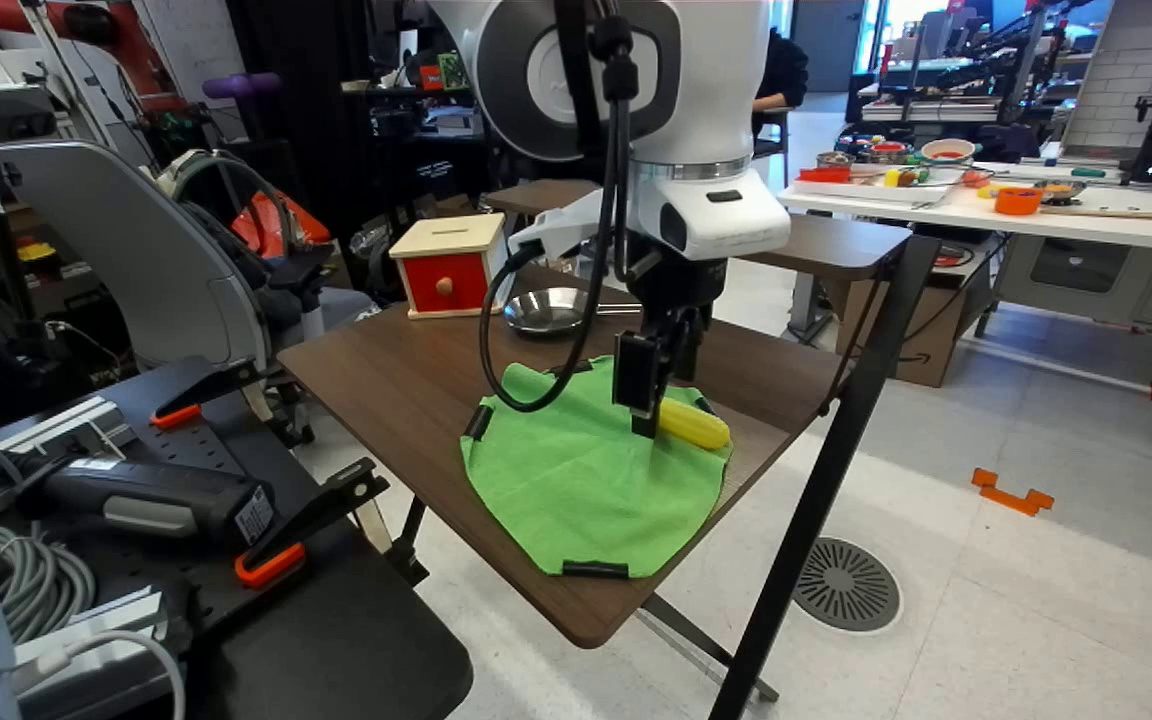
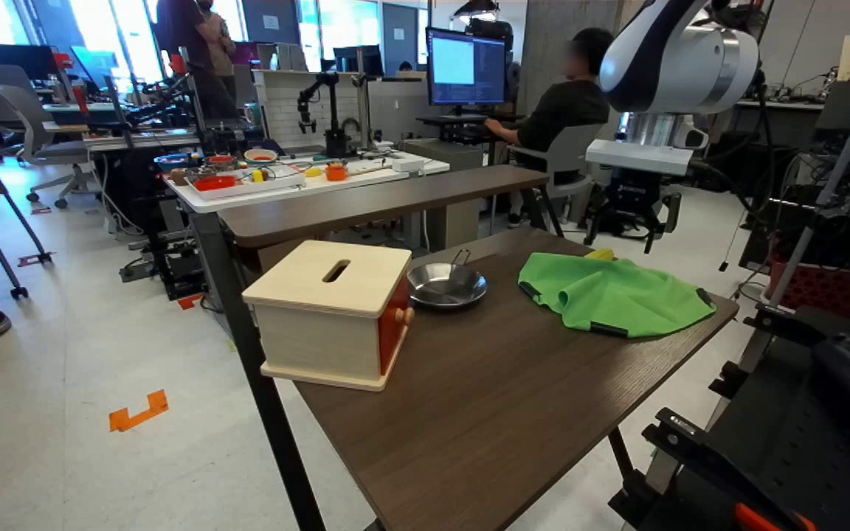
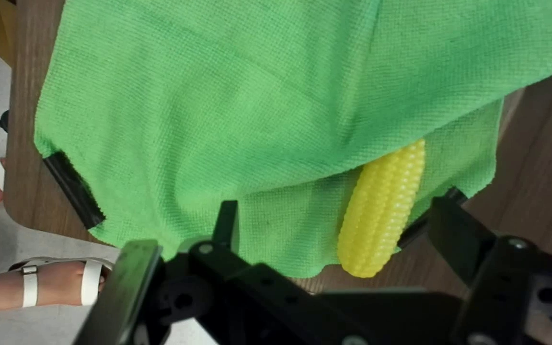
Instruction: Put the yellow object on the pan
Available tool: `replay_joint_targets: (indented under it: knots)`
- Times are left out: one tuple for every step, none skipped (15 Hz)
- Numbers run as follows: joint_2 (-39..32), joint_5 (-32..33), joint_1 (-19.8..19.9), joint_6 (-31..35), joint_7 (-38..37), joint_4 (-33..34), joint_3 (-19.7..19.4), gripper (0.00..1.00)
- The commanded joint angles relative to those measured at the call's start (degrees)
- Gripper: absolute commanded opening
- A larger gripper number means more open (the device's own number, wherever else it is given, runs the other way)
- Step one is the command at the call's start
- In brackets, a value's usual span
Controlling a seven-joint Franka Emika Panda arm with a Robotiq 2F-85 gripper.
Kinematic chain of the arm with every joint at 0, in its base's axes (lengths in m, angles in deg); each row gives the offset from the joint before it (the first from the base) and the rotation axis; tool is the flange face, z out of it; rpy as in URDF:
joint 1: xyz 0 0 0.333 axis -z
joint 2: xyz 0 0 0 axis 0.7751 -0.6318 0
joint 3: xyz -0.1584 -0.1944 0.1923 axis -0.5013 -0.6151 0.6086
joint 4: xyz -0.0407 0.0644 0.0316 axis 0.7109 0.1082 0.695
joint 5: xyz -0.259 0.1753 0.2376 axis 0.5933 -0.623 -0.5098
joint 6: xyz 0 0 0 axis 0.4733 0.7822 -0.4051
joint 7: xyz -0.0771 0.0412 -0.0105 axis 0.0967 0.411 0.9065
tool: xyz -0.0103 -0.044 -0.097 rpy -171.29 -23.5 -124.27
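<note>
The yellow object, a bumpy corn-like piece, lies on the green cloth (image 1: pixel 576 480) near the table's edge, in an exterior view (image 1: pixel 693 424), partly hidden in an exterior view (image 2: pixel 600 254), and in the wrist view (image 3: pixel 381 211). A fold of cloth covers its far end in the wrist view. My gripper (image 3: pixel 336 213) is open and empty. Its fingers are on either side of the yellow object, apart from it in the wrist view; it hangs above the object in an exterior view (image 2: pixel 619 242). The silver pan stands on the table in both exterior views (image 1: pixel 544 312) (image 2: pixel 447 287), with nothing seen in it.
A wooden box with a red front (image 1: pixel 446 268) stands beside the pan, also in an exterior view (image 2: pixel 329 324). Black clips or tape (image 1: pixel 594 569) sit on the cloth's edges. A raised shelf (image 2: pixel 388 199) runs behind the table. A black cart (image 1: pixel 336 610) stands close by.
</note>
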Motion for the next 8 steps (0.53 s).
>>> replay_joint_targets:
  knots:
    - [-2.81, -0.45, 0.2, -2.68, -2.5, 4.84, -0.45, 1.0]
    - [-3.3, -0.44, 0.26, -2.77, -3.06, 5.51, -0.4, 1.0]
    - [-3.87, -0.43, 0.32, -2.94, -3.55, 6.22, -0.35, 1.0]
    - [-4.4, -0.43, 0.41, -3.28, -3.98, 6.89, -0.28, 1.0]
    - [-4.83, -0.46, 0.54, -3.77, -4.3, 7.55, -0.18, 1.0]
    - [-5.28, -0.51, 0.69, -4.13, -4.51, 8.15, -0.02, 1.0]
    - [-5.57, -0.44, 0.67, -4.39, -4.83, 8.53, -0.08, 1.0]
    - [-6.0, -0.47, 0.75, -4.51, -5.1, 9.12, -0.06, 1.0]
